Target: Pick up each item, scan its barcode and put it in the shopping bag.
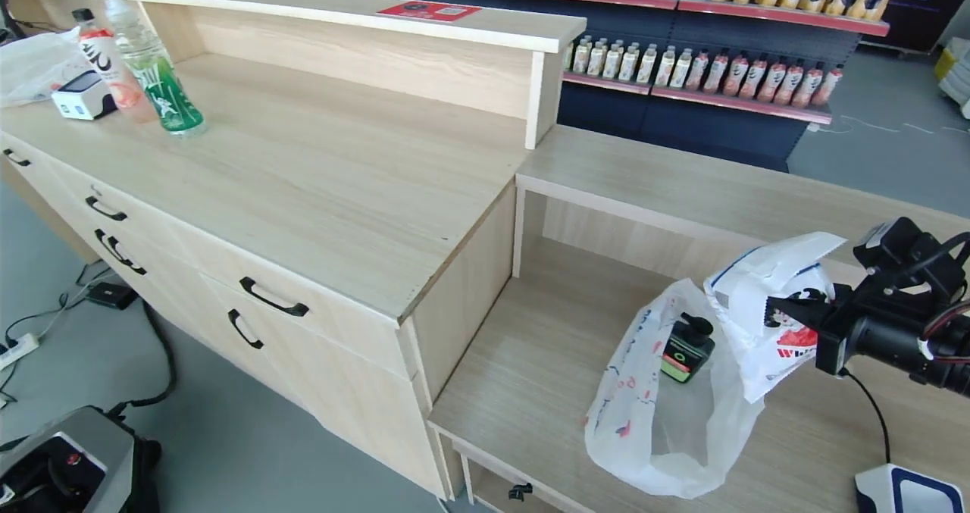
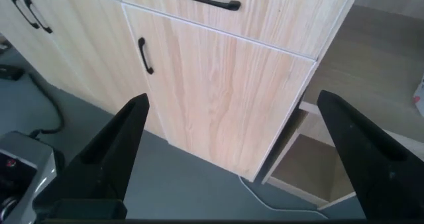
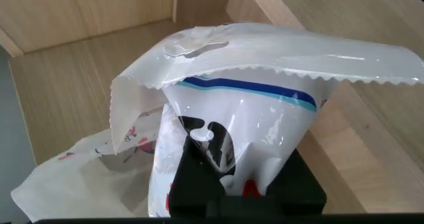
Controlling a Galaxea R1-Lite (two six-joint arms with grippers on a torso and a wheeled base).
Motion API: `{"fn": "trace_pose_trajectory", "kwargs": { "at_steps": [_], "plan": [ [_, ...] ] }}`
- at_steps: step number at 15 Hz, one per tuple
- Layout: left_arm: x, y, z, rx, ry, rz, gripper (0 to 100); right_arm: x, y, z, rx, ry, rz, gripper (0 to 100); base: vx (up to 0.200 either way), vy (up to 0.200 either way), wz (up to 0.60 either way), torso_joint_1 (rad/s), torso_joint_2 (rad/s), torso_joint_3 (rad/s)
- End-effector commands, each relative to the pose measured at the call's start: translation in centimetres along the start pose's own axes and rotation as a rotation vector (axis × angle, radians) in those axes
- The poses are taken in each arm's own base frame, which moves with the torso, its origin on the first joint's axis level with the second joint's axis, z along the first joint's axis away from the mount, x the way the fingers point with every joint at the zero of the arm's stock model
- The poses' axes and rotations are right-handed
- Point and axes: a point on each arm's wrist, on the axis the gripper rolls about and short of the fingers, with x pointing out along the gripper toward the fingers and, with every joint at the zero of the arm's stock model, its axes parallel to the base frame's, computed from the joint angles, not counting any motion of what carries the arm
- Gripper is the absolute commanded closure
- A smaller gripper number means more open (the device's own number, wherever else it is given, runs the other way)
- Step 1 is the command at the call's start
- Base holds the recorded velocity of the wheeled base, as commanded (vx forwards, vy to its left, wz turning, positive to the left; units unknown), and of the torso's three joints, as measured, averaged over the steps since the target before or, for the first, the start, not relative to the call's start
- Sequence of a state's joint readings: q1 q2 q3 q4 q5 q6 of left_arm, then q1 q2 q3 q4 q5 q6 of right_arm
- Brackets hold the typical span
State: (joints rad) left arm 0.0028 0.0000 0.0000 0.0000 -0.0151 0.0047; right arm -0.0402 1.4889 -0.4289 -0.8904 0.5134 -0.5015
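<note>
White snack packet [image 1: 761, 301], lower right of frame, is clamped in the R gripper [image 1: 784, 310] over the upper right rim of the shopping bag [image 1: 659, 430], dark bottle [image 1: 686, 350] inside. Bag lies near front edge of low counter [image 1: 523, 376]; wood surface runs left from bag to tall cabinet [image 1: 462, 286] side panel. L gripper [image 2: 232, 101] spread wide, holding nothing, facing cabinet doors; two bottles [image 1: 151, 73] upper left.
</note>
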Motion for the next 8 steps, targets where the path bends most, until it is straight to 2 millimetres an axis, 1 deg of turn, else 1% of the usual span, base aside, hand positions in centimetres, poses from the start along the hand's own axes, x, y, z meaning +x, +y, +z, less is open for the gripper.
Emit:
{"fn": "trace_pose_trajectory", "kwargs": {
  "at_steps": [1, 5, 8],
  "plan": [
    [0.0, 0.0, 0.0, 0.000, 0.000, 0.000, 0, 0.1, 0.2, -0.3, 0.010, 0.018, 0.014, 100, 0.000, 0.000, 0.00, 0.000, 0.00, 0.000],
    [0.0, 0.0, 0.0, 0.000, 0.000, 0.000, 0, 1.2, 0.5, -2.2, 0.017, 0.101, 0.065, 100, 0.000, 0.000, 0.00, 0.000, 0.00, 0.000],
    [0.0, 0.0, 0.0, 0.000, 0.002, 0.000, 0, 2.0, 0.7, -3.2, 0.037, 0.131, 0.086, 100, 0.000, 0.000, 0.00, 0.000, 0.00, 0.000]
  ]
}}
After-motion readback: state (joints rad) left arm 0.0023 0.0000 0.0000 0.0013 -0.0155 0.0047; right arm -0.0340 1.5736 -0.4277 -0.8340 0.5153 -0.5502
